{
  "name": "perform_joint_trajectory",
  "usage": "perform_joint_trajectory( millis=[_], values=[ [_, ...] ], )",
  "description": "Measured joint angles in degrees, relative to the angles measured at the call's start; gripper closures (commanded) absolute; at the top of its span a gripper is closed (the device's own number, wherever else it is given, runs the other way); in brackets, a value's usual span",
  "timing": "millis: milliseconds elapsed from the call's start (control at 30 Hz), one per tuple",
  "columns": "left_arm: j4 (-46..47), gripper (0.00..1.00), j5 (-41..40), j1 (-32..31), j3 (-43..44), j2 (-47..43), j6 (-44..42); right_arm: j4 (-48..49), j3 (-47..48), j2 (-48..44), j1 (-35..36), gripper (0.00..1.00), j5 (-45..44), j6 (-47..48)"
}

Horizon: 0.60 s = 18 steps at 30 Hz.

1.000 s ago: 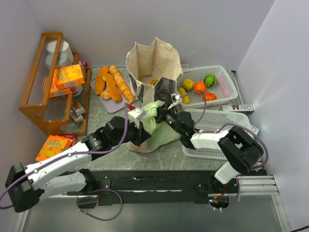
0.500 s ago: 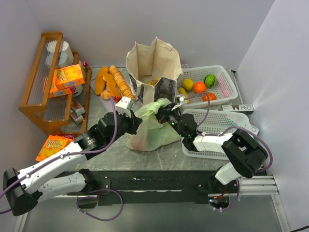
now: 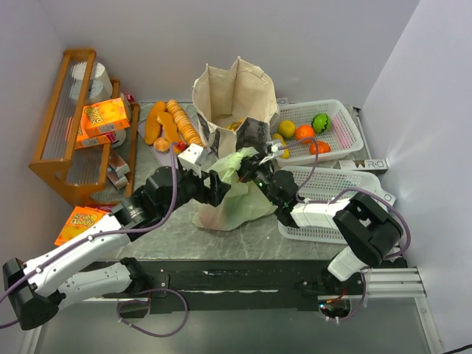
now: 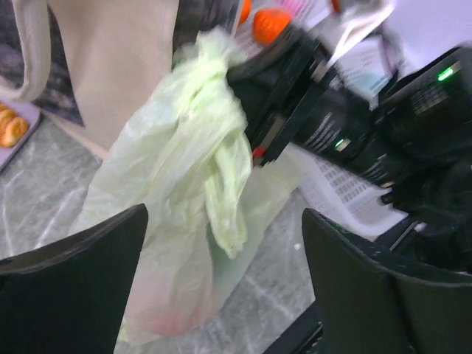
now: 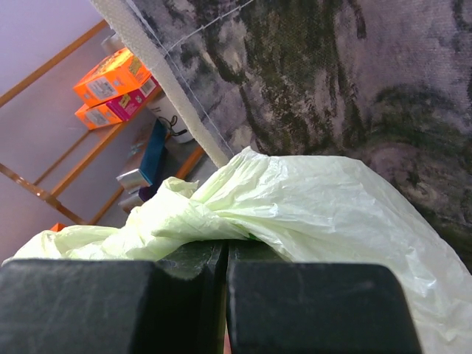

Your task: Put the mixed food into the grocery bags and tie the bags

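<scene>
Left wrist: left hand (image 4: 225, 284) gaping wide, holding nothing; right hand (image 5: 225, 254) pinched shut on top of pale-green bag (image 4: 184, 192).

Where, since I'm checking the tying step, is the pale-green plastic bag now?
Top view: the pale-green plastic bag sits mid-table, in front of the canvas tote, left of the near mesh basket, its top pinched by the right fingers.

Canvas tote (image 3: 234, 92) just behind green bag (image 3: 234, 200)

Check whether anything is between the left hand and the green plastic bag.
Nothing visible. The open left hand faces the green bag directly; the right hand pinches its bunched top from the other side.
</scene>
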State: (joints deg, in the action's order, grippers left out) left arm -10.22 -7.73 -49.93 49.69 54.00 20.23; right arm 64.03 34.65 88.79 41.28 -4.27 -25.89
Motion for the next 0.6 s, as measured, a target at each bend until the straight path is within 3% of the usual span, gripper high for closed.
perform_joint_trajectory(
  millis=[133, 300, 400, 600],
  values=[
    [-1.0, 0.01, 3.3, 2.6, 4.3, -0.3, -1.4, 0.0, 0.0, 0.0, 0.1, 1.0, 0.4, 0.5],
    [2.5, 0.05, 6.9, 11.0, 8.3, 0.8, -0.9, 0.0, 0.0, 0.0, 0.3, 1.0, 0.8, 1.3],
    [5.2, 0.05, 10.7, 15.9, 12.5, 6.6, 0.5, 0.0, 0.0, 0.1, 0.5, 1.0, 1.0, 1.6],
    [6.3, 0.07, 19.1, 17.0, 15.4, 19.0, 1.2, 0.0, 0.0, 0.1, 0.8, 1.0, 1.1, 2.5]
  ],
)
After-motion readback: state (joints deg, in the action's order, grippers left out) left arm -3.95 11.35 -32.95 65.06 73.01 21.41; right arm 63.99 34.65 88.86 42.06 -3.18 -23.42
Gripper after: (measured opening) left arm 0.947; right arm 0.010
